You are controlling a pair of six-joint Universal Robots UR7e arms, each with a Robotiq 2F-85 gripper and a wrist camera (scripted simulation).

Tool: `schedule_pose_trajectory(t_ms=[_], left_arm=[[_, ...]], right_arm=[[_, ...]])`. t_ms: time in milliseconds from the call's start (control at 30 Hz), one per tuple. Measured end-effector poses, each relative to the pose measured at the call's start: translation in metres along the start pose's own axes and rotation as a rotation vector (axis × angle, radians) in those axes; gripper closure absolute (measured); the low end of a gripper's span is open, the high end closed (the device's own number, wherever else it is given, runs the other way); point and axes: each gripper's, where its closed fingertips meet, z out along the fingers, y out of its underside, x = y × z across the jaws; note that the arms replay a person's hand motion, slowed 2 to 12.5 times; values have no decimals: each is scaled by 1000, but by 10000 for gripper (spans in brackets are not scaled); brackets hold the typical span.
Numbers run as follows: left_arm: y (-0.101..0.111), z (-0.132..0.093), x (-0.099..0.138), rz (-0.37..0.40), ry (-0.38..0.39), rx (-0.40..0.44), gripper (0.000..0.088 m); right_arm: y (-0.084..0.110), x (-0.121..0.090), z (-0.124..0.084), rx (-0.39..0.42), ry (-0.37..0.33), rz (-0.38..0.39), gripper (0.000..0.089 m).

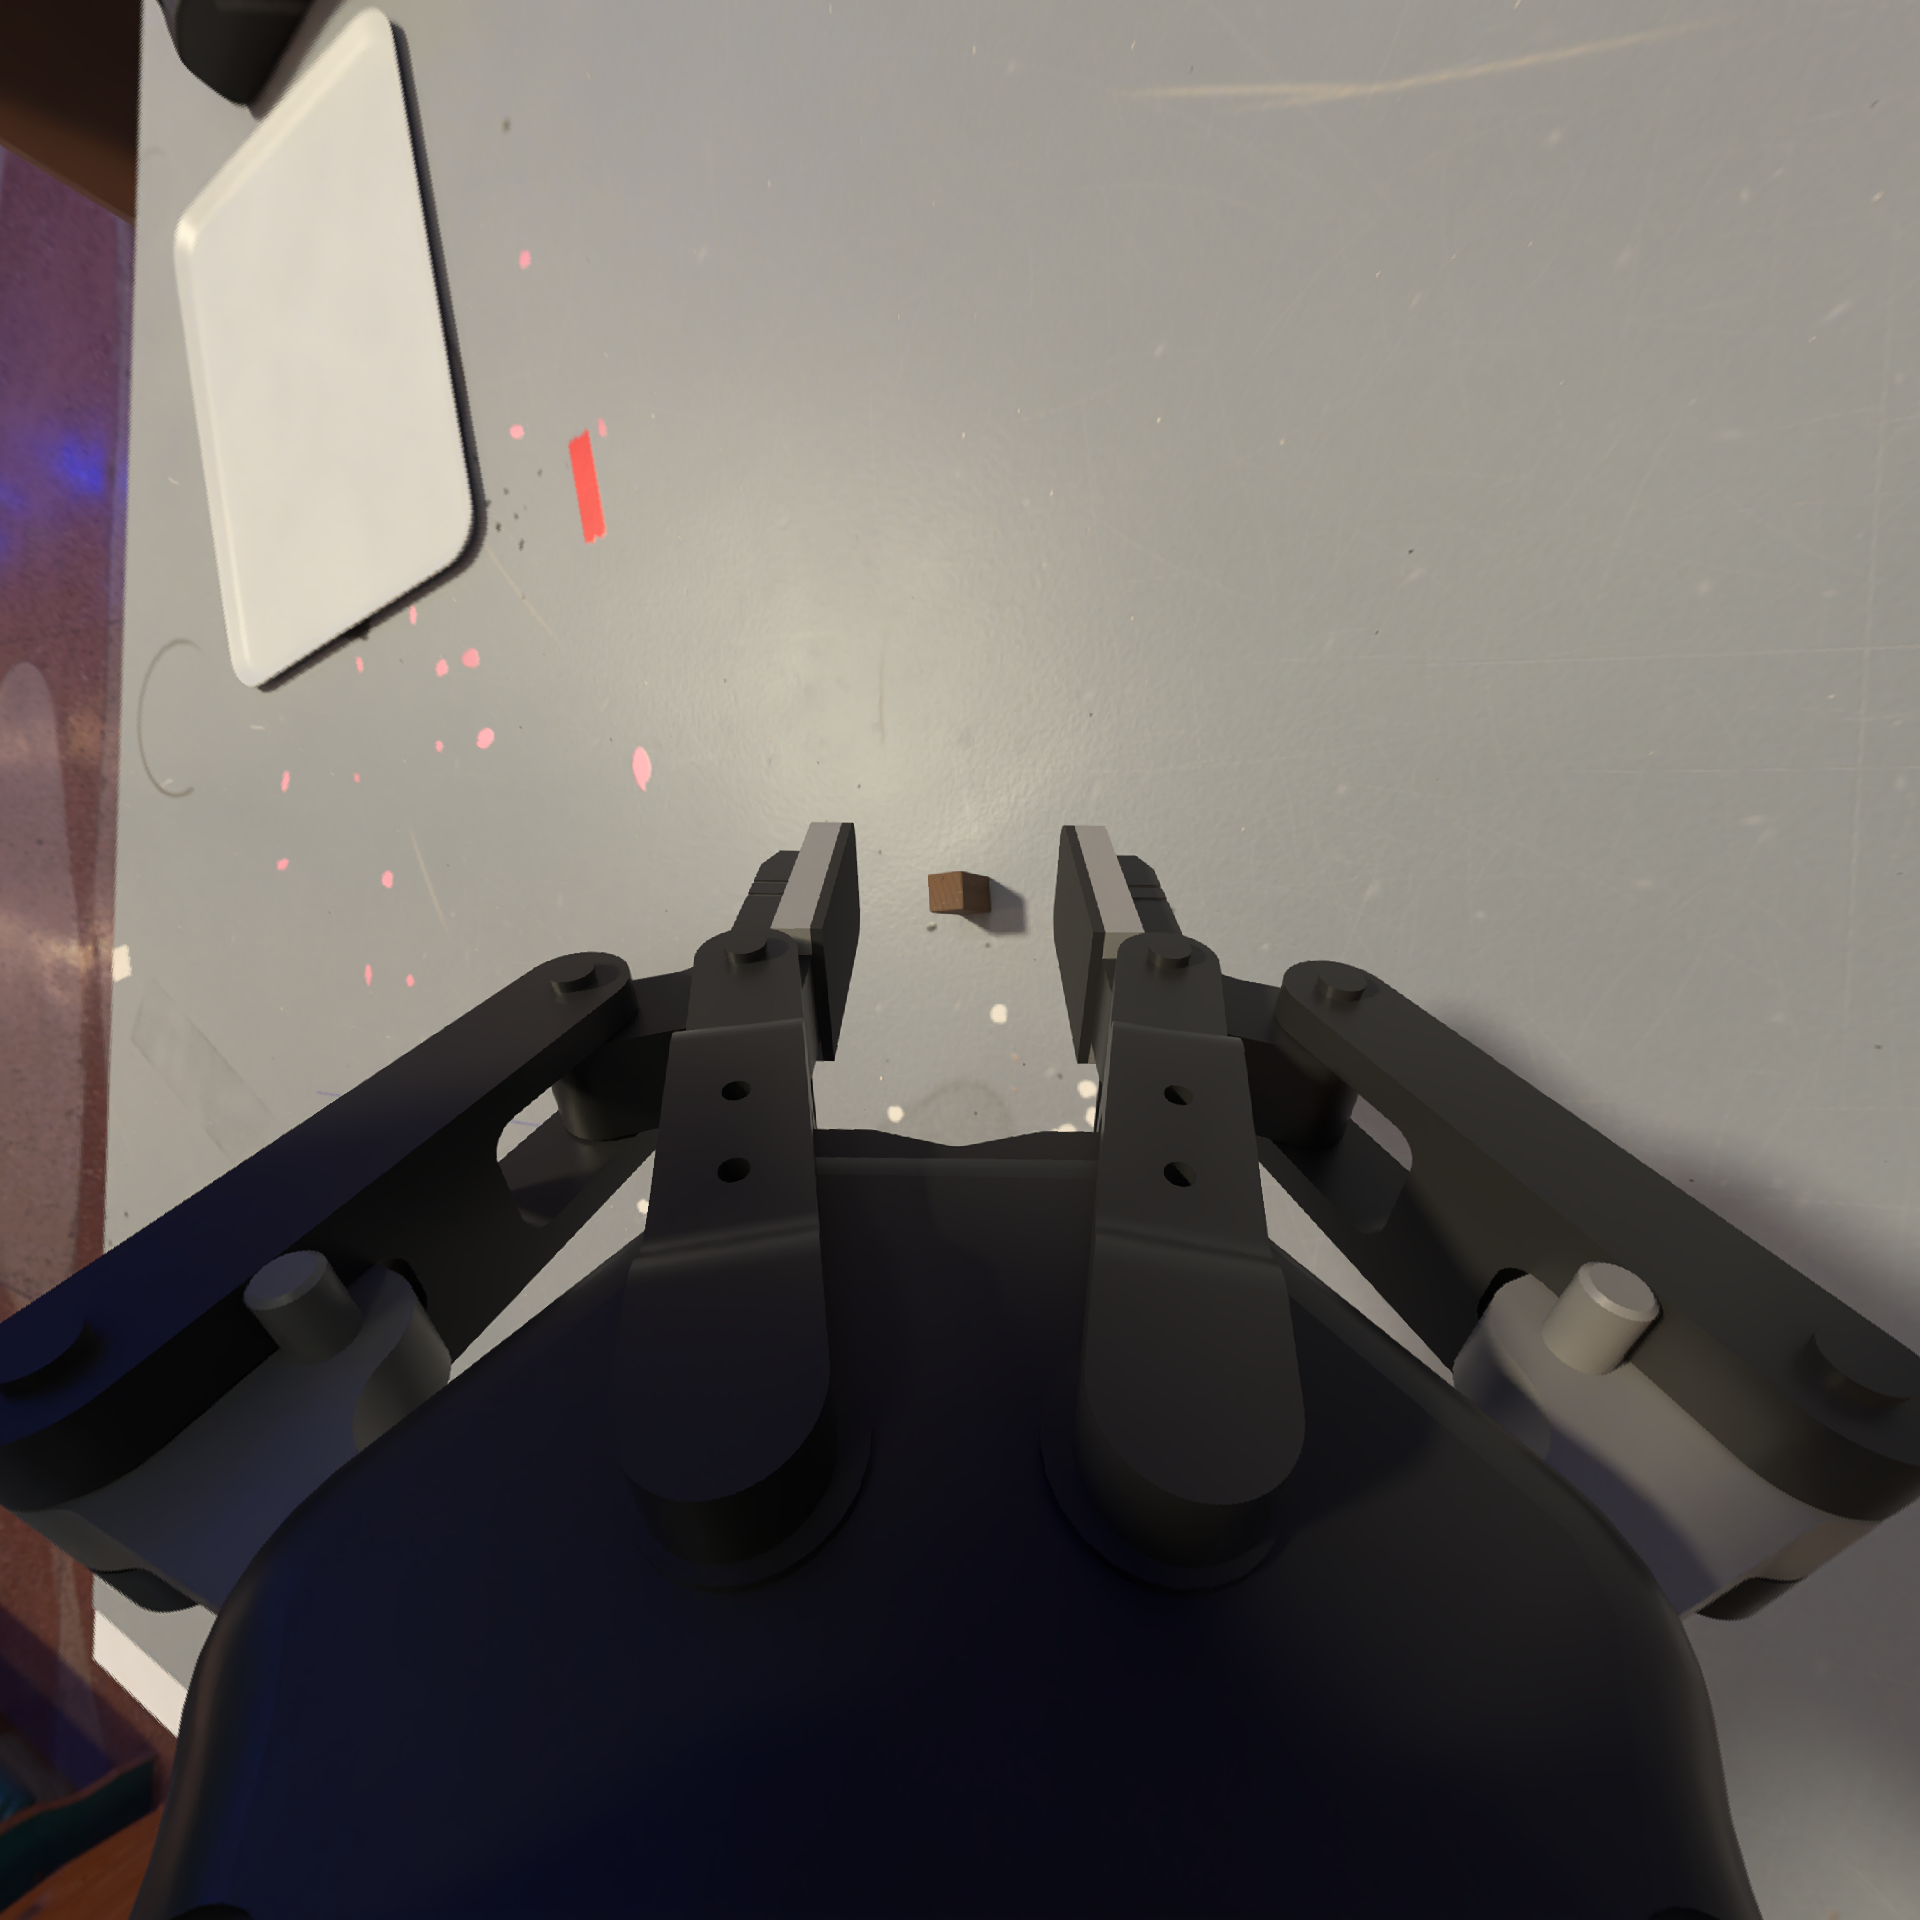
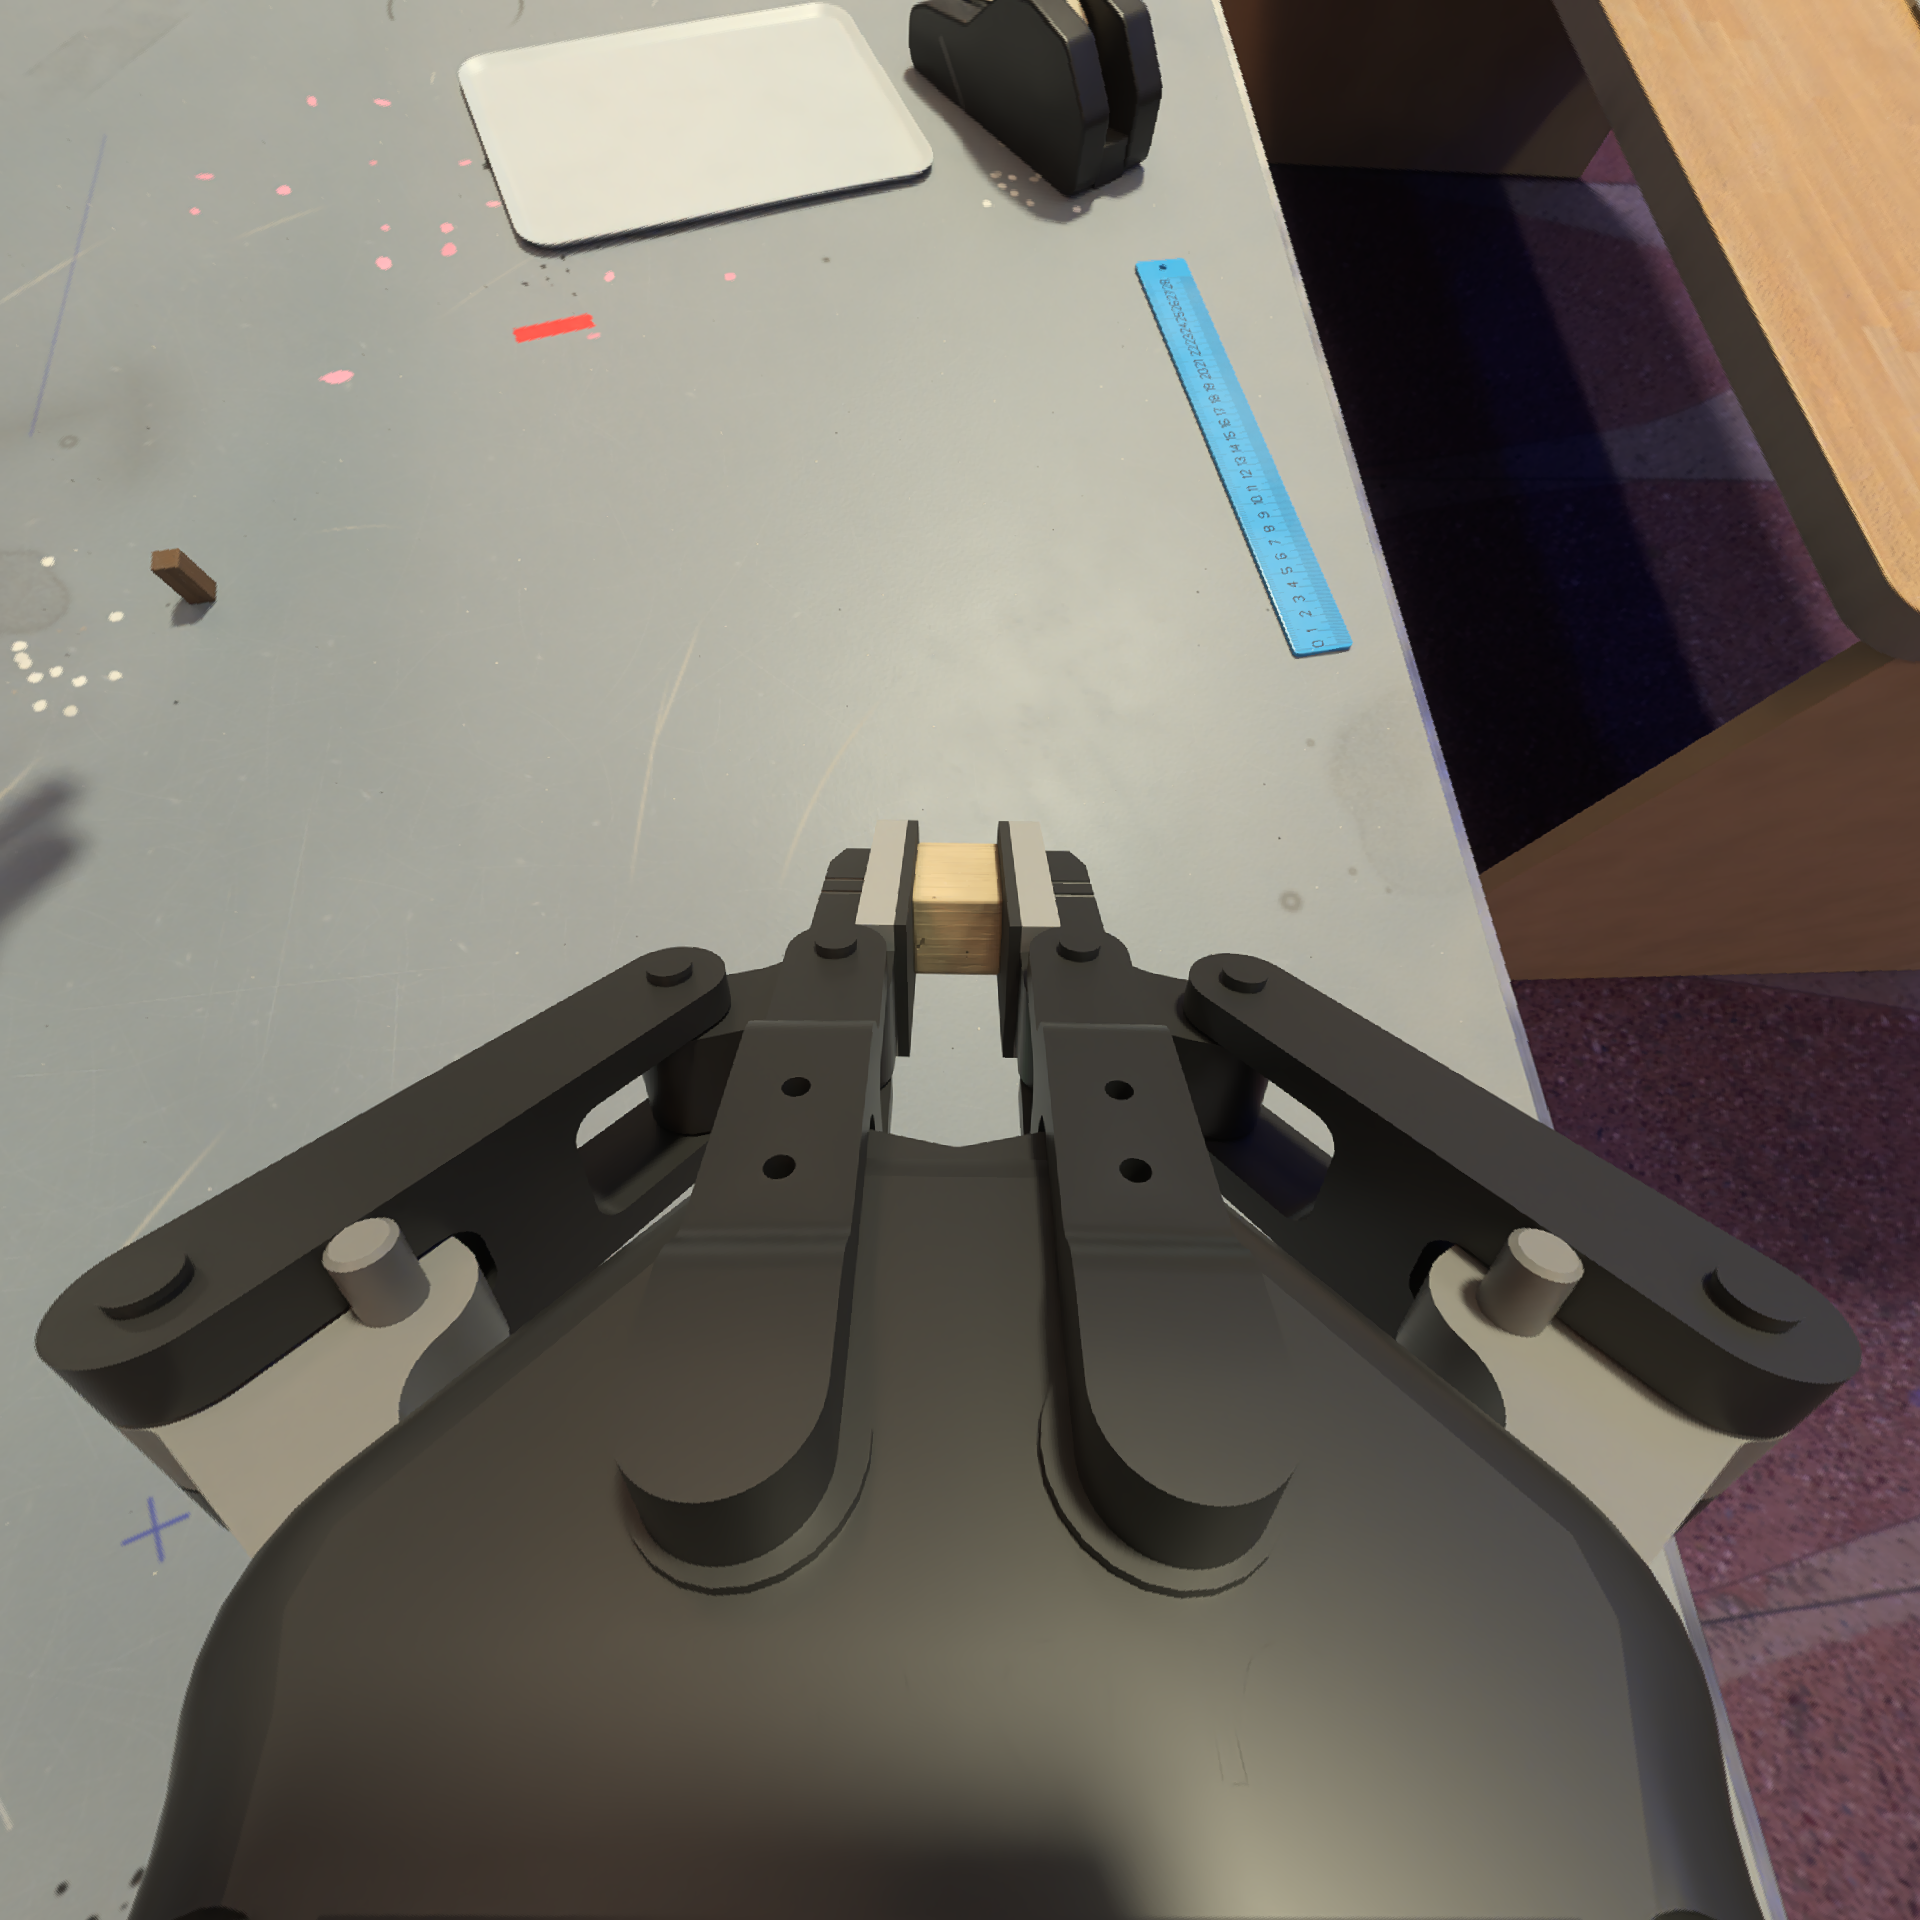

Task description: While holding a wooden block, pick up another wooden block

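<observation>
Right gripper (image 2: 957, 888) is clamping a pale wooden block (image 2: 956, 906) between its fingers above the grey table (image 2: 727, 644); left gripper (image 1: 957, 883) is hanging open over a small brown block (image 1: 957, 891) lying on the table.

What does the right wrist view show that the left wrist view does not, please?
Only the right wrist view shows the right gripper shut on a pale wooden block, a blue ruler and a black holder seen whole. Only the left wrist view shows the open left gripper above the table. Both show the small brown block, the white tray and the red mark on the grey table.
</observation>
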Motion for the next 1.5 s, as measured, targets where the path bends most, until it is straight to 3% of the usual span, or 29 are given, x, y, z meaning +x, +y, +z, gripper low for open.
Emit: schedule_pose_trajectory(t_ms=[667, 1200, 1500], left_arm=[[37, 53, -4, -44, 37, -113, 581], [52, 81, -5, -110, 65, -171, 588], [57, 92, -7, -110, 64, -187, 593]], right_arm=[[0, 0, 0, 0, 2, 0, 760], [0, 0, 0, -1, 3, 1, 760], [0, 0, 0, 0, 2, 1, 760]])
